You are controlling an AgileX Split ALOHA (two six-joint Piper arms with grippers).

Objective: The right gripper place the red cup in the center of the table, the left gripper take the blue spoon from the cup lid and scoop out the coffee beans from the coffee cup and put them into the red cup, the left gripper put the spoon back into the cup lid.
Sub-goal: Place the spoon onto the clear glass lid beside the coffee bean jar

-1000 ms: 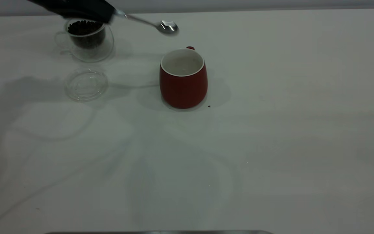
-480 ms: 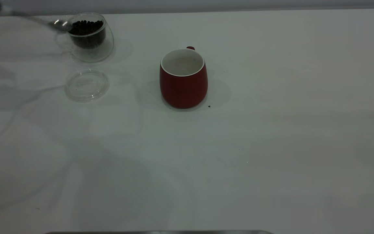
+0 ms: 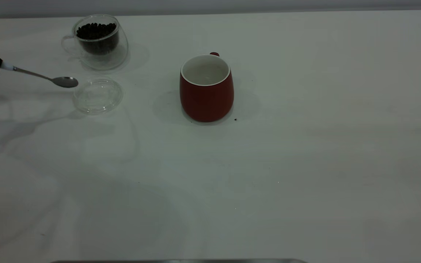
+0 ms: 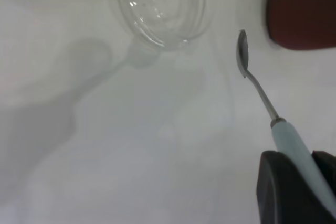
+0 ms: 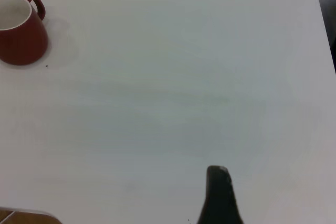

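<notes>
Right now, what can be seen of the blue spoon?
The blue spoon has a shiny metal bowl, a thin metal neck and a pale light-blue handle. The left gripper holds it by the handle near the table's left edge. It lies close to level, bowl pointing toward the cup lid and ending just beside the lid's rim. The bowl looks empty. It does not touch the table.
</notes>
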